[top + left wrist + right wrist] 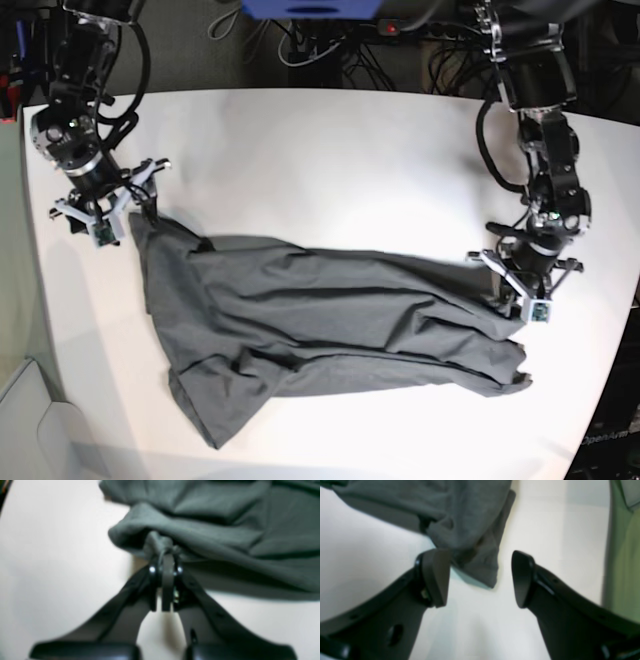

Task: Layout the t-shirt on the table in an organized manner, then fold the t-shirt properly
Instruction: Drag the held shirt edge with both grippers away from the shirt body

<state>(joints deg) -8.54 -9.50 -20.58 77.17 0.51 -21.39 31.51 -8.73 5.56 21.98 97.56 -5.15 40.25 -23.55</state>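
The dark charcoal-grey t-shirt [320, 320] lies crumpled and stretched sideways across the white table [320, 150]. My left gripper [503, 292] is at the shirt's right end in the base view. In the left wrist view it [165, 555] is shut on a bunched fold of the t-shirt [225, 530], lifted slightly off the table [50, 555]. My right gripper [138, 208] is at the shirt's upper left corner. In the right wrist view it [480, 577] is open, with a corner of the t-shirt [460, 517] lying below its fingers [436, 577] on the table [545, 530].
The table's left edge runs close to my right gripper, with grey-green floor [622, 555] beyond it. Dark floor with cables [330, 50] lies behind the table's far edge. The table's right edge is near my left arm [545, 160].
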